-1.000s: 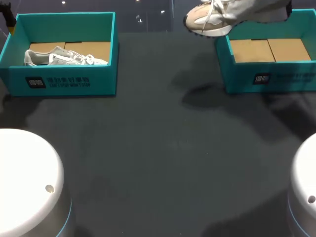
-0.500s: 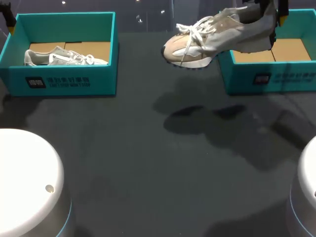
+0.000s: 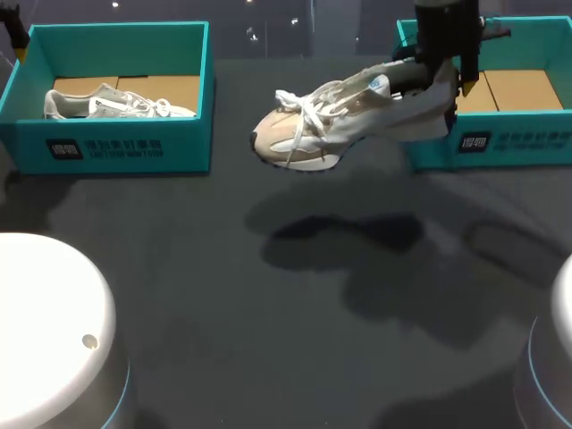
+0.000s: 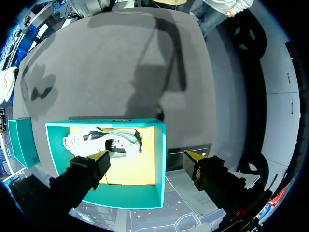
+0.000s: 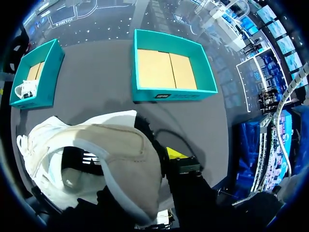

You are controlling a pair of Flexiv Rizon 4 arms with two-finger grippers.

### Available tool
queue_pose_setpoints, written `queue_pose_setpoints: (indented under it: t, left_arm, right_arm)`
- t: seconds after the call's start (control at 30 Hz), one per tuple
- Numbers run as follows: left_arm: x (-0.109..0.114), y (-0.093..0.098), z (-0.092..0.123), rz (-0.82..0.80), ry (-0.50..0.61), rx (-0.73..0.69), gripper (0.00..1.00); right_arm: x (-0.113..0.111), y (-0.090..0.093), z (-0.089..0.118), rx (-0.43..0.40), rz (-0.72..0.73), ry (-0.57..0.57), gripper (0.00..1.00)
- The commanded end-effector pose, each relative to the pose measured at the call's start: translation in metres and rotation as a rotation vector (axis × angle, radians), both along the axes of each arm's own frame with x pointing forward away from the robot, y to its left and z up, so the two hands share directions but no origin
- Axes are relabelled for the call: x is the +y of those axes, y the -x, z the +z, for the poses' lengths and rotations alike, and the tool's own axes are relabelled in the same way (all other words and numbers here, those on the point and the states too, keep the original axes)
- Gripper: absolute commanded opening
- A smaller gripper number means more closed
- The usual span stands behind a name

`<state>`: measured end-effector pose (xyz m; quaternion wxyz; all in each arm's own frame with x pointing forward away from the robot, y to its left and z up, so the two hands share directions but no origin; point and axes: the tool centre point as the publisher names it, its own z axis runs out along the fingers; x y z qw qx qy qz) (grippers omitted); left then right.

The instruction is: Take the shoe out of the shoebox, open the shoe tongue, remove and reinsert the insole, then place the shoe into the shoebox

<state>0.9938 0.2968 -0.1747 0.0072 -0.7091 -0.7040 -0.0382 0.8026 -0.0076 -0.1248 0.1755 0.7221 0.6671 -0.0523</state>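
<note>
A beige shoe [image 3: 340, 121] with white laces hangs in the air over the table, toe pointing left, just left of the empty teal shoebox [image 3: 509, 143]. My right gripper [image 3: 444, 76] is shut on its heel; in the right wrist view the heel collar [image 5: 116, 150] fills the space between the fingers, and only one yellow fingertip [image 5: 174, 153] shows. My left gripper [image 4: 146, 159] stands open high above the other teal shoebox [image 4: 161, 145], where a white shoe [image 4: 104, 141] lies.
The left teal shoebox [image 3: 107, 147] with the white shoe [image 3: 116, 103] stands at the back left. White robot bases [image 3: 45, 331] [image 3: 550, 357] fill the front corners. Dark table surface [image 3: 295, 295] lies between the boxes.
My right arm has carried the beige shoe from above the right shoebox leftward and lower, out over the table. The left gripper has stayed open.
</note>
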Motion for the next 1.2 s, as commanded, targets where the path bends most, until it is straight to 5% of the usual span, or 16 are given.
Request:
queue_pose_setpoints:
  t: [0.03, 0.5, 1.0, 1.2]
  left_arm:
    - [0.0, 0.0, 0.0, -0.001, -0.001, 0.001, 1.0]
    - [0.0, 0.0, 0.0, -0.001, -0.001, 0.001, 1.0]
    - [0.0, 0.0, 0.0, -0.001, -0.001, 0.001, 1.0]
    - [0.0, 0.0, 0.0, -0.001, -0.001, 0.001, 1.0]
  right_arm:
    - [0.011, 0.007, -0.02, -0.008, -0.012, 0.001, 0.0]
    - [0.045, 0.046, -0.058, 0.013, -0.03, -0.019, 0.0]
    - [0.047, 0.049, -0.06, 0.017, -0.036, -0.013, 0.0]
    - [0.055, 0.07, -0.091, 0.065, -0.083, -0.016, 0.0]
